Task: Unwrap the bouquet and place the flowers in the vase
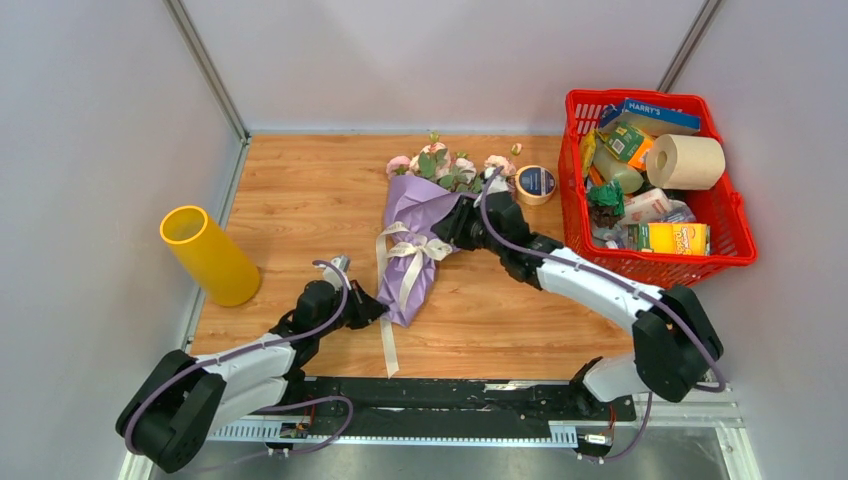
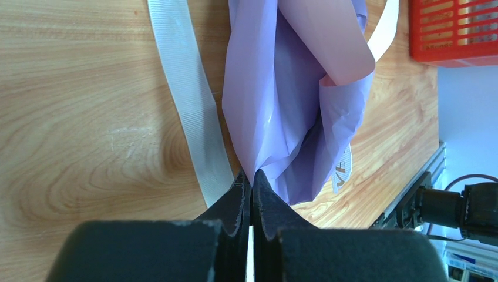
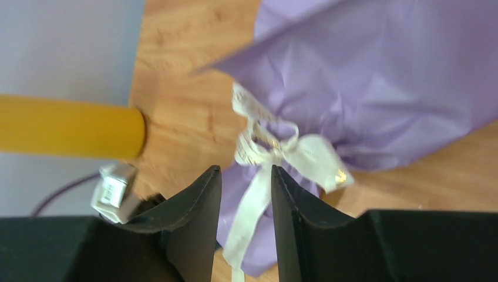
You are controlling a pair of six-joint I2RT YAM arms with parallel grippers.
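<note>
Lying flat mid-worktop [image 1: 300, 190], bouquet [image 1: 418, 215] wrapped, bow [image 1: 412, 248] tied, blooms toward the far edge. Left hand [image 2: 251, 183] pinched fully closed on the paper's narrow near tip. Right hand [image 3: 245, 176] part-open at the bow, a ribbon tail in the gap, not gripped. Vase [image 1: 208, 255] near left edge, well apart; red basket [image 1: 738, 240] at right.
</note>
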